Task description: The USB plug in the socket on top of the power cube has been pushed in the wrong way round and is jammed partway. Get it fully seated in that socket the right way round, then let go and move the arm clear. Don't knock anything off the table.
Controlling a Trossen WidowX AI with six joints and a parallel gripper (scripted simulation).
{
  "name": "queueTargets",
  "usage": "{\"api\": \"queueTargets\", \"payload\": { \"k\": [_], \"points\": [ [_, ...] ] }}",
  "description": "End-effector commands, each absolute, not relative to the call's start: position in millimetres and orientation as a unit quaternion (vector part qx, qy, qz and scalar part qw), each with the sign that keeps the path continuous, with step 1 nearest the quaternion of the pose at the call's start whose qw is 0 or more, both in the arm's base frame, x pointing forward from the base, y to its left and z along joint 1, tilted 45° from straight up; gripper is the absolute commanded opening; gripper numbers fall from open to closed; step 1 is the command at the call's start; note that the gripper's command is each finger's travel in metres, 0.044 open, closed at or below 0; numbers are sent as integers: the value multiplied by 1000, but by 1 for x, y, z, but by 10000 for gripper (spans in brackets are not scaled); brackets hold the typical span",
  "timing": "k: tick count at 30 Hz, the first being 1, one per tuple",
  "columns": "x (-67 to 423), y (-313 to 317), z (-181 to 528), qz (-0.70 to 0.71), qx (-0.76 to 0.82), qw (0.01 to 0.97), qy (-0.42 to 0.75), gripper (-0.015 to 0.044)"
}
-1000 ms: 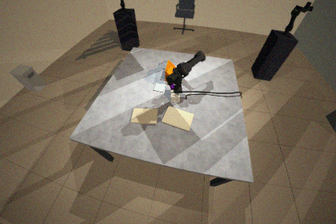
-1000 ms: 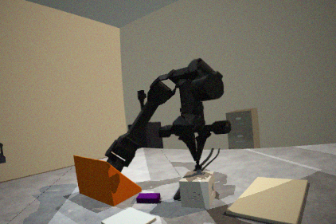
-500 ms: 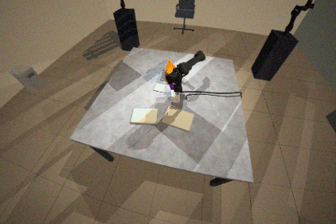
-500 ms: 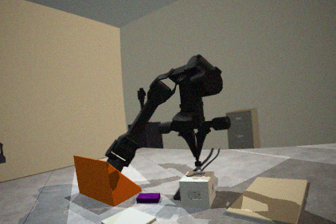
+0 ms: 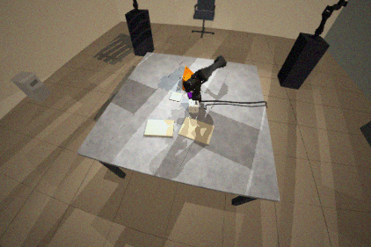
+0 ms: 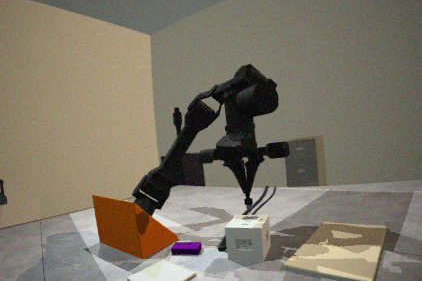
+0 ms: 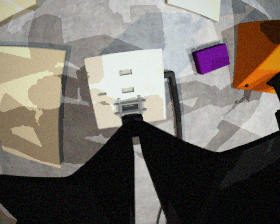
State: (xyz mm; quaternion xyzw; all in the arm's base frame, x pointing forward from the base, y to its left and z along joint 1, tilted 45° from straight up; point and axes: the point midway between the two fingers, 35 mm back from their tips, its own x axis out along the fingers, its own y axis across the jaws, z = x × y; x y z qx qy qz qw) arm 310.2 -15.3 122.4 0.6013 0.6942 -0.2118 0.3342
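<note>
A white power cube (image 5: 193, 103) (image 6: 247, 239) (image 7: 128, 78) stands near the middle of the table (image 5: 246, 161), with slot-like sockets on its top face. My gripper (image 5: 192, 97) (image 6: 247, 198) (image 7: 134, 128) points straight down over the cube and is shut on the small grey USB plug (image 6: 248, 202) (image 7: 129, 106). In the exterior view the plug hangs a little above the cube's top, clear of the socket. Its black cable (image 5: 237, 103) (image 6: 264, 195) (image 7: 174, 106) trails away across the table towards the right edge.
An orange wedge (image 5: 187, 74) (image 6: 125, 228) (image 7: 259, 56) and a small purple block (image 6: 186, 247) (image 7: 211, 58) lie beside the cube near the arm's base. A tan board (image 5: 196, 130) (image 6: 340, 249) (image 7: 28, 110) and a cream board (image 5: 159, 127) (image 6: 162, 272) lie flat nearby.
</note>
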Motion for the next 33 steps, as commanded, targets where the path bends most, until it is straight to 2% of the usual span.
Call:
{"api": "queueTargets", "payload": {
  "k": [1, 33],
  "points": [
    [310, -16, 123, -206, 598, 340, 696, 0],
    [310, -15, 122, 84, 417, 547, 721, 0]
  ]
}}
